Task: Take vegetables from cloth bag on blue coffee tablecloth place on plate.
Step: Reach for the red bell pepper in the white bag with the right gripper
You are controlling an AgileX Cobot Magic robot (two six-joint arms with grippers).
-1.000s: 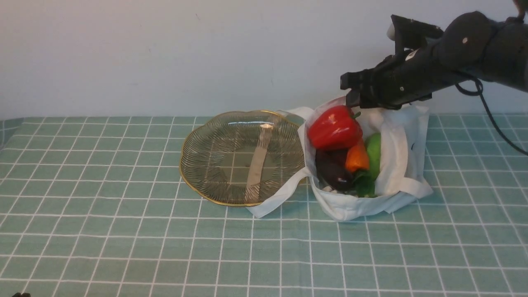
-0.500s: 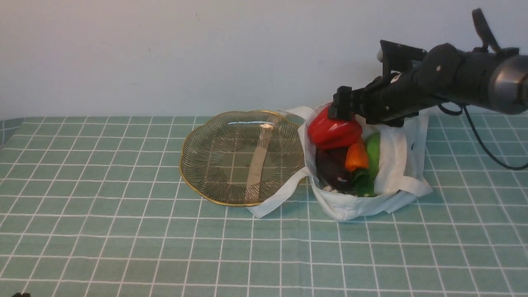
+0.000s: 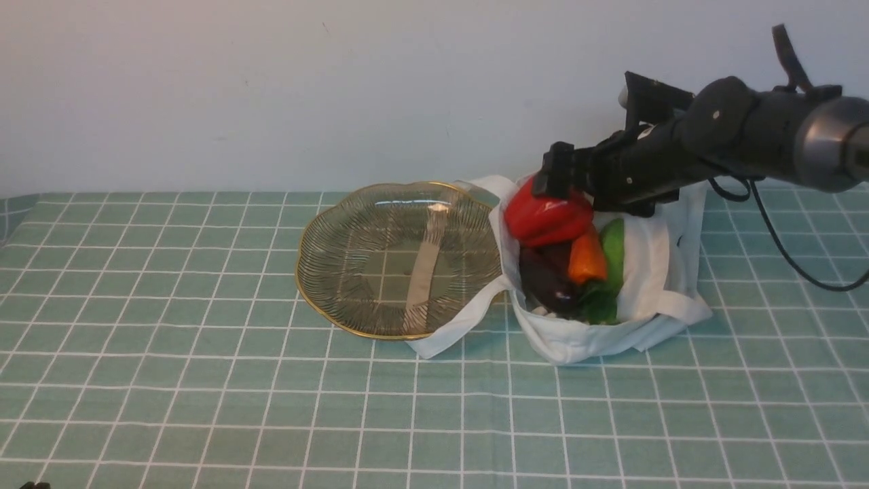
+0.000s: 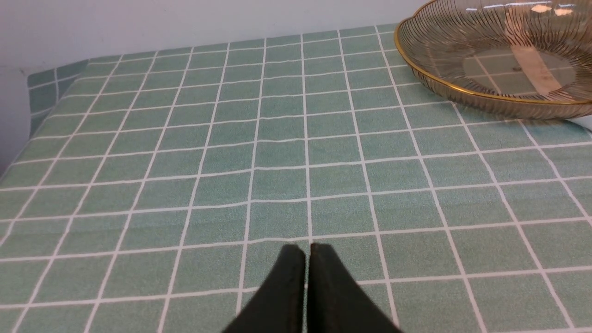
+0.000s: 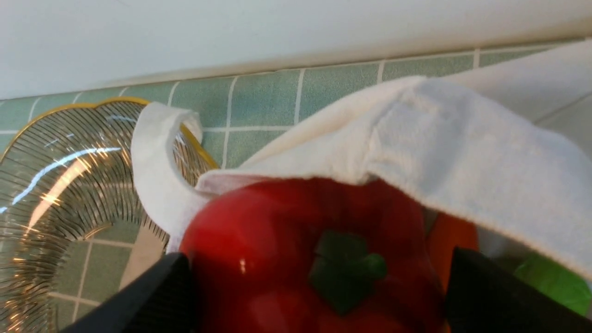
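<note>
The white cloth bag (image 3: 655, 272) lies open on the teal grid tablecloth (image 3: 204, 394), right of the glass plate (image 3: 326, 224). In the bag are a red bell pepper (image 3: 546, 217), a dark eggplant (image 3: 543, 282), an orange piece (image 3: 586, 261), a light green piece (image 3: 616, 248) and a dark leafy bit (image 3: 597, 304). My right gripper (image 3: 553, 182) is at the top of the pepper. In the right wrist view its gripper (image 5: 319, 263) has jaws wide apart, one finger on each side of the pepper (image 5: 277, 240). My left gripper (image 4: 307, 249) is shut and empty above the cloth.
A bag strap (image 3: 455, 326) lies over the plate's near rim, and another strap (image 5: 152, 171) loops over its far rim. A pale band shows through the plate's glass. A white wall stands close behind the bag. The cloth's left edge (image 4: 41, 83) drops off.
My right gripper has come down and to the left from above the bag until its fingers flank the red pepper. The pepper has been nudged slightly. The left arm has not moved.
</note>
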